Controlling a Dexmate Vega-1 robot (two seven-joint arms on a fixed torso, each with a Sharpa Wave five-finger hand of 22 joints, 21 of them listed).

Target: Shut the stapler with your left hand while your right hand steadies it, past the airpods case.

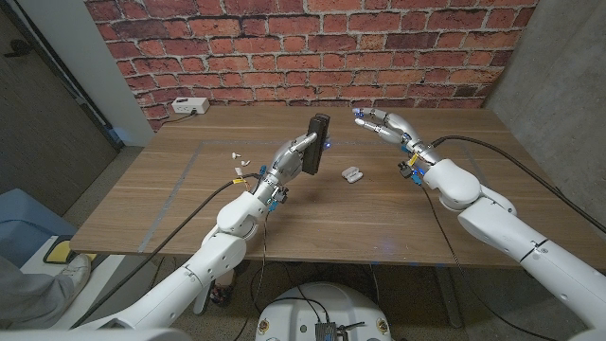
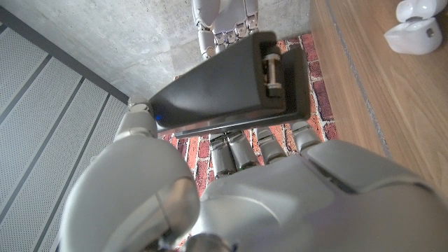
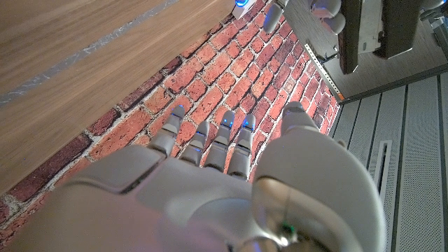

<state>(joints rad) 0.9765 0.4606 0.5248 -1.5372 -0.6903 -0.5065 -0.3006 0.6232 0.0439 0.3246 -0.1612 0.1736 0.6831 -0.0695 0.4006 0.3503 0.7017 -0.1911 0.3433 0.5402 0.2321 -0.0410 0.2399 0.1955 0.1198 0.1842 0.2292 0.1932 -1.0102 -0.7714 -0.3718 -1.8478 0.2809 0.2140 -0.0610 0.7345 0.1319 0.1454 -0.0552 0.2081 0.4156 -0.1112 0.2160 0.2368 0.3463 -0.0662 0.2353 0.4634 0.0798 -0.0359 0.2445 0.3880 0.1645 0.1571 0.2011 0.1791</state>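
Stapler held upright, long axis seemingly vertical.

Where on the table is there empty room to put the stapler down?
Bare wood lies along the near edge of the table, between both arms, and on the far right behind the right hand. It is also clear around the airpods case, close beside the left hand holding the stapler.

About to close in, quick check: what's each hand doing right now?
Left hand: holding the black stapler upright above the table.
Right hand: open, fingers extended, holding nothing.
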